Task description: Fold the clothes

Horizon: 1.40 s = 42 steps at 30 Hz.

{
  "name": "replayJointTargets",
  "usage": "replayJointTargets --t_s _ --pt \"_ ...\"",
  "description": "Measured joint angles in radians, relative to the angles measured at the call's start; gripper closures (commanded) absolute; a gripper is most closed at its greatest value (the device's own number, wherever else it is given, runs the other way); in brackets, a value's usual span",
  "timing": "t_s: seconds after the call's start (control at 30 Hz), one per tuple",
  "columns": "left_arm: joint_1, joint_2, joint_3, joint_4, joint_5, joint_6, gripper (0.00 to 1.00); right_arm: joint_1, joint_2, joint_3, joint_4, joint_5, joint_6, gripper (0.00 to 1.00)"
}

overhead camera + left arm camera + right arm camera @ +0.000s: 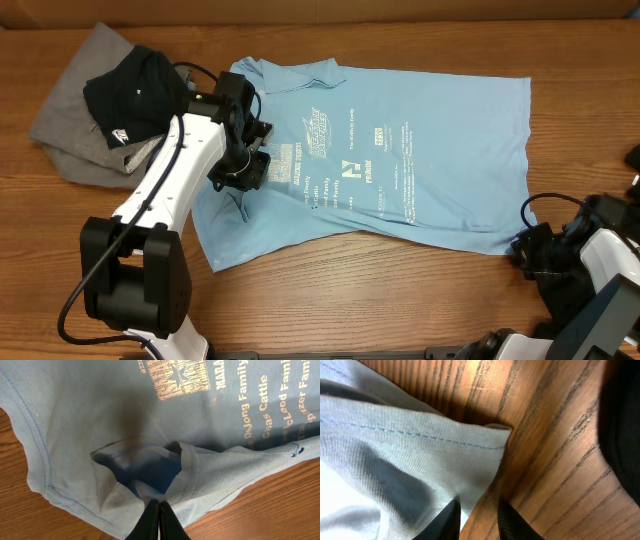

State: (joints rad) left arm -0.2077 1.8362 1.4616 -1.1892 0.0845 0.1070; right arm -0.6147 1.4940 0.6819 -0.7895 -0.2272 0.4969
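A light blue T-shirt (400,150) with white chest print lies spread flat in the middle of the table. My left gripper (240,182) is at its lower left part, by the sleeve. In the left wrist view the fingers (160,506) are pressed together on a bunched fold of the blue cloth (150,467). My right gripper (522,246) sits at the shirt's lower right hem corner. In the right wrist view it (479,508) stands open, one finger over the stitched hem corner (420,455) and the other over bare wood.
A black T-shirt (135,90) lies crumpled on a grey one (70,135) at the far left, just beyond my left arm. Bare wooden table (380,290) runs along the front. A dark shape (622,420) fills the right edge of the right wrist view.
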Motion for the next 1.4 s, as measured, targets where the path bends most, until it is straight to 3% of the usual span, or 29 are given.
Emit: replayJointTargets --t_s 0.07,0.2,0.33,0.53,0.8,1.17,1.4 --pt "0.0 0.0 0.0 0.0 0.0 0.0 0.96 0.0 0.0 -0.002 0.008 0.0 0.0 0.65" --pt "0.0 0.0 0.0 0.0 0.0 0.0 0.96 0.0 -0.002 -0.002 0.048 -0.005 0.0 0.66" --pt "0.0 0.0 0.0 0.0 0.0 0.0 0.96 0.0 -0.002 -0.003 0.061 -0.001 0.0 0.74" --pt "0.0 0.0 0.0 -0.001 0.0 0.0 0.96 -0.001 0.004 -0.005 0.064 0.01 0.0 0.96" --pt "0.0 0.0 0.0 -0.001 -0.003 0.0 0.96 -0.001 0.007 -0.001 0.034 0.023 -0.013 0.96" --pt "0.0 0.0 0.0 -0.012 -0.008 0.0 0.96 -0.001 -0.012 0.141 -0.273 0.049 -0.087 0.96" --pt "0.0 0.0 0.001 -0.051 -0.008 0.0 0.96 0.0 -0.031 0.183 -0.381 0.06 -0.091 0.96"
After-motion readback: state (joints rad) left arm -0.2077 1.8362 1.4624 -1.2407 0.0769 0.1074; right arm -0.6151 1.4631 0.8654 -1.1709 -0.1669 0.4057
